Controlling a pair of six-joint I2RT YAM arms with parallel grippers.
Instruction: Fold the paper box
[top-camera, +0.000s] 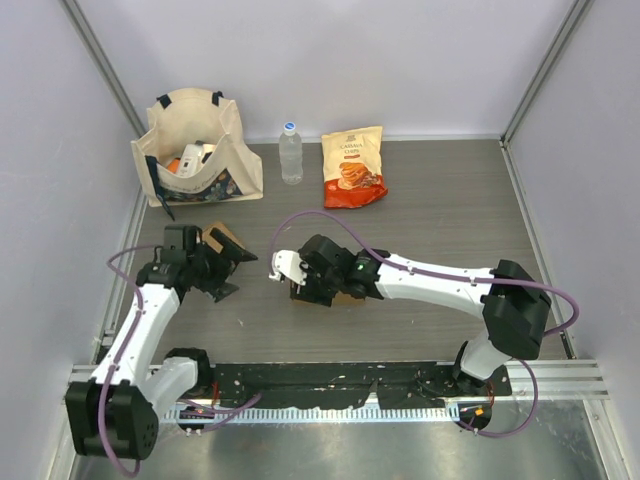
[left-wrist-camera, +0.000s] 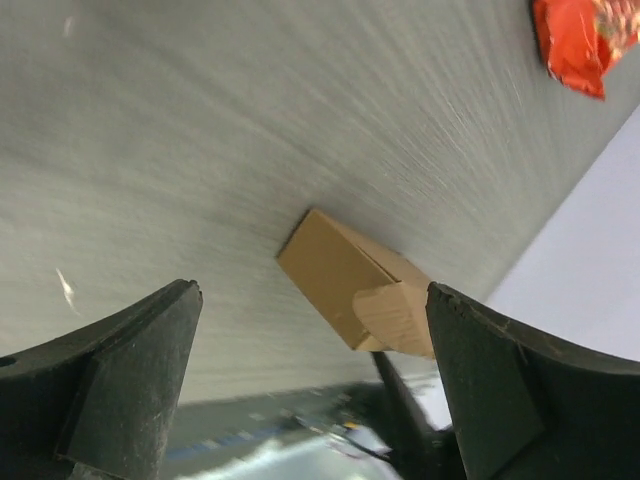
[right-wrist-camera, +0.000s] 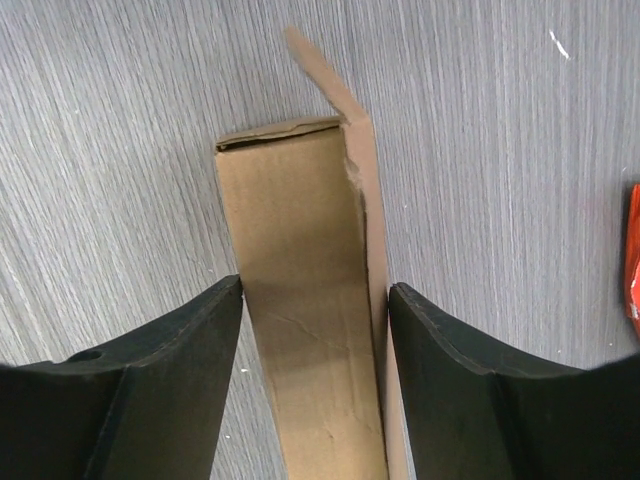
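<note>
Grey wood-grain table (top-camera: 430, 200): your left gripper (top-camera: 235, 273) hangs spread and empty. At mid-table your right gripper (right-wrist-camera: 315, 288) pinches the long brown cardboard box (right-wrist-camera: 290, 200). Its far end flap (right-wrist-camera: 315, 70) stands loose, so tucking it in looks next.

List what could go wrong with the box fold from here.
1. The right gripper pinches the paper box across its thin walls; they may buckle.
2. Its end flap sticks out loose and could crease wrongly.
3. The left gripper is open, off the box, which may slide.
</note>
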